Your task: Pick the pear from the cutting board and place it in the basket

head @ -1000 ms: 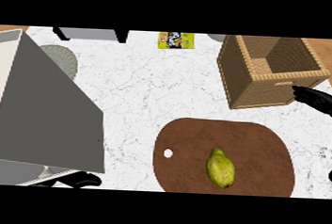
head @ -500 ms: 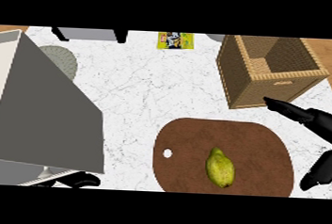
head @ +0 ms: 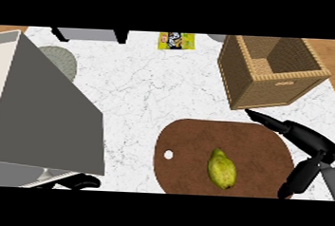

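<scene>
Fingers (head: 269, 122) of the black right hand (head: 313, 140): spread wide from the thumb, holding nothing. They reach over the right edge of the brown oval wooden cutting board (head: 197, 149), just below the basket's near corner. Black left hand (head: 82, 181): lower left edge, half hidden under a large grey slanted box (head: 44, 114), open or closed cannot be told. Yellow-green packet (head: 176, 40): top edge of the white marble counter (head: 150, 90). Yellow-green pear (head: 222, 168): lying in the middle of the board, apart from the right hand, nothing between them. Square woven wicker basket (head: 269, 91): upper right, just beyond the board. Since half a second ago the right hand has come further left over the board, and the pear has not moved.
</scene>
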Tool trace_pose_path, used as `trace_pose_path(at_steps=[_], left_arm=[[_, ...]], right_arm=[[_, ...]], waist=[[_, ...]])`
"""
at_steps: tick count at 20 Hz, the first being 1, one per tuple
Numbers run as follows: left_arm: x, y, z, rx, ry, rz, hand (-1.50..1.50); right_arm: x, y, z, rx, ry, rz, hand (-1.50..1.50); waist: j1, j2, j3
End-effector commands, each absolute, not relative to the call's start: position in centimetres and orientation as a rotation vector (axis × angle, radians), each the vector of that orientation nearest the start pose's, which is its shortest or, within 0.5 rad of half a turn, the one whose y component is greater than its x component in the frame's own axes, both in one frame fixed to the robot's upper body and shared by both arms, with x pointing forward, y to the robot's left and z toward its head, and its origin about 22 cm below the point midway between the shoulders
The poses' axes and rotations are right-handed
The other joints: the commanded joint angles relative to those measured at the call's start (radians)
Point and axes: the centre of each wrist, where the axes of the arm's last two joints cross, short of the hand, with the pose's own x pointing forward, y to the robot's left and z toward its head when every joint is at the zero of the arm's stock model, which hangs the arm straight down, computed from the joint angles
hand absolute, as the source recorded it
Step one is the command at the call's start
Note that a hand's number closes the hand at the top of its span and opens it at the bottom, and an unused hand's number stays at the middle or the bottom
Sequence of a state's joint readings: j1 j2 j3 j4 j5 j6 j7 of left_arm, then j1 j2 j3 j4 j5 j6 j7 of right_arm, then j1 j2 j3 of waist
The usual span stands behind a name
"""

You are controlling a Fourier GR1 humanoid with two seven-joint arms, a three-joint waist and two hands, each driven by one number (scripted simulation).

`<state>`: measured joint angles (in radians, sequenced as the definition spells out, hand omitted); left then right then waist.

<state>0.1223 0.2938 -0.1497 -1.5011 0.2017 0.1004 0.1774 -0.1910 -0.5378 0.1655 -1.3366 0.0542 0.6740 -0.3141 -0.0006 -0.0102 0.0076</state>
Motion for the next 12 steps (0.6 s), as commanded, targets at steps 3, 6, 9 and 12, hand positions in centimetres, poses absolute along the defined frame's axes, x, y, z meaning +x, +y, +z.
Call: trace_pose_path(at_steps=[3,6,9,12], left_arm=[[19.3,29.3,-5.9,0.141,-1.021,-0.026,0.0],[20.6,29.1,-4.9,0.169,-1.004,-0.035,0.0],[19.7,28.4,-5.0,0.143,-1.018,-0.035,0.0],[19.3,29.3,-4.8,0.144,-1.014,-0.042,0.0]], right_arm=[[28.1,-30.0,1.7,0.302,-1.454,1.023,-1.5],[28.6,-31.2,1.7,0.301,-1.456,1.007,-1.5],[28.8,-29.1,1.0,0.31,-1.454,0.987,-1.5],[29.5,-29.5,1.2,0.308,-1.463,0.993,-1.5]], waist=[[-0.001,0.011,-0.008],[-0.001,0.013,-0.007],[0.004,0.011,-0.007],[0.008,0.011,-0.007]])
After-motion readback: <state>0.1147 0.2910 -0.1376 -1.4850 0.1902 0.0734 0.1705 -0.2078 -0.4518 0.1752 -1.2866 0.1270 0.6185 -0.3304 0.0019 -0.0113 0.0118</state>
